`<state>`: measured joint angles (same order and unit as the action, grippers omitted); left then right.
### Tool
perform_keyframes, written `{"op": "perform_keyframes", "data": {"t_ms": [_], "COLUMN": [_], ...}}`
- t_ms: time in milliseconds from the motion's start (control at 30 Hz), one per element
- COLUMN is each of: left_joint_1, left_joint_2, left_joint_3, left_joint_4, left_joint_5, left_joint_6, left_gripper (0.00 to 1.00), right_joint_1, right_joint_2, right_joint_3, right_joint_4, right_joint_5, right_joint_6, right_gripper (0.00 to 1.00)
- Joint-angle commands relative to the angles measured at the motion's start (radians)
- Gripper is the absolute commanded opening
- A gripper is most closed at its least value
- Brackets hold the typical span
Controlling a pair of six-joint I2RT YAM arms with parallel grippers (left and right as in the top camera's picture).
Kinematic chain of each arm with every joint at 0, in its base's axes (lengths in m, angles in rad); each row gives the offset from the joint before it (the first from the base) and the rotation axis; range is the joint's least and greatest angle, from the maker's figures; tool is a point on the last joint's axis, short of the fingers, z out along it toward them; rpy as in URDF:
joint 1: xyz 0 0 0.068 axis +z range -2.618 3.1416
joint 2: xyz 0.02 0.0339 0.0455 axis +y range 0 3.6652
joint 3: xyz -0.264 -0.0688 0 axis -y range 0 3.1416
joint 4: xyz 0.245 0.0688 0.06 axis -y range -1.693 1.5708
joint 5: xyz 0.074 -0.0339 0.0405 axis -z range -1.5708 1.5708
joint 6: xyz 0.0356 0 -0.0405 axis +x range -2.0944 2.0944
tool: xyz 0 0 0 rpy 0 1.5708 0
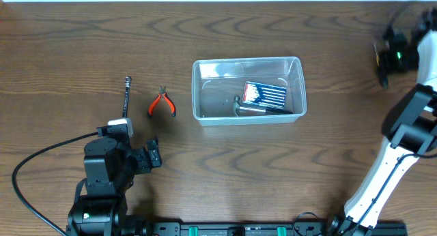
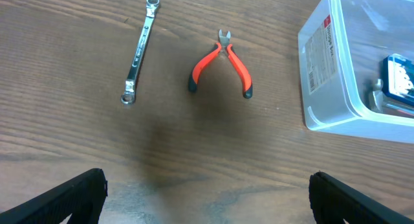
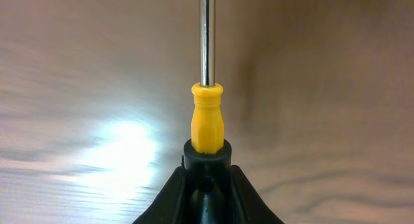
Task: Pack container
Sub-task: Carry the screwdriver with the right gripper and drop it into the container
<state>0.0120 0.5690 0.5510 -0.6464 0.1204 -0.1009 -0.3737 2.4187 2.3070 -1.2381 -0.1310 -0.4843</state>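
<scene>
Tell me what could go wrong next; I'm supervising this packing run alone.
The right gripper clamps the yellow-handled steel screwdriver only by its handle end, so it might pivot or slip. The blue box already occupies part of the clear plastic container, so the screwdriver may land askew.

Blue box [image 1: 265, 95] inside clear container [image 1: 198, 93]

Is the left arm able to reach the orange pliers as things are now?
Probably yes. The left end effector is open and empty, and the pliers lie flat on bare table right ahead of it, apart from the wrench and the container, with nothing between.
</scene>
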Motion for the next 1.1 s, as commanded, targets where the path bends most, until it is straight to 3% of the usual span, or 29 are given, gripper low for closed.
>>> {"op": "perform_keyframes", "data": {"t_ms": [0,167,333,467,800,1067], "left_joint_1": [0.004,0.004,0.004,0.004,0.004,0.004], "left_joint_2": [0.001,0.001,0.001,0.001,0.001,0.001], "left_joint_3": [0.023,0.023,0.023,0.023,0.023,0.023], "left_joint_4": [0.003,0.003,0.003,0.003,0.003,0.003], "left_joint_5": [-0.029,-0.029,-0.028,-0.028,-0.028,-0.028], "left_joint_6": [0.002,0.002,0.002,0.002,0.002,0.002], "left_gripper": [0.98,0.98,0.98,0.98,0.98,0.98], "right_joint_1": [0.141,0.383,0.614,0.742,0.799,0.799], "right_joint_2": [-0.244,-0.358,-0.341,-0.301,-0.172,-0.058], "right_joint_3": [0.098,0.098,0.062,-0.021,-0.209,-0.228], "right_joint_4": [0.0,-0.039,-0.148,-0.153,-0.076,-0.075], "right_joint_5": [-0.068,-0.069,-0.113,-0.063,-0.058,-0.06], "right_joint_6": [-0.107,-0.34,-0.54,-0.609,-0.613,-0.603], "right_gripper": [0.01,0.01,0.01,0.01,0.01,0.12]}}
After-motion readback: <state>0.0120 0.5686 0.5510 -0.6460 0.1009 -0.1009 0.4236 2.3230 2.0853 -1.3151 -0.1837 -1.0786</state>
